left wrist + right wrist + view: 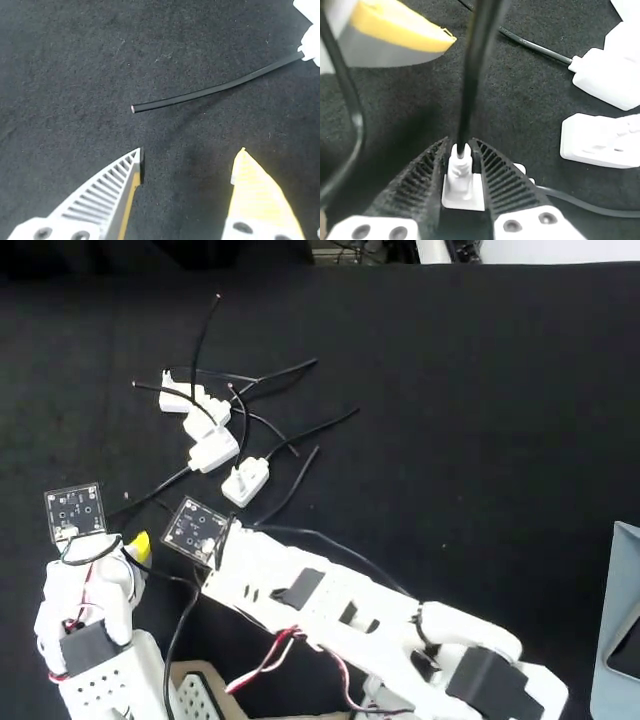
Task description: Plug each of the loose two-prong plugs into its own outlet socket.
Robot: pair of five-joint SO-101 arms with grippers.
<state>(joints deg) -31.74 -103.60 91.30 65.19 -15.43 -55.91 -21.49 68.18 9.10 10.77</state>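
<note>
Right wrist view has our right gripper [460, 143] pinching a white plug [461, 182], its cord [476, 75] running up between the fingers [417, 187], a white socket [600, 141] lying beyond on the cloth [520, 100], while our left gripper [191, 151] hangs spread wide over a loose wire [210, 91].

White plug [461, 182], black cord [475, 65], black ribbed right claw [460, 143], white-and-yellow left claw [191, 151].

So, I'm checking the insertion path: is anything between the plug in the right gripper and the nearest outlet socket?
Nothing lies between them: the plug, held in the shut right gripper, is already at the outlet socket right under it.
</note>
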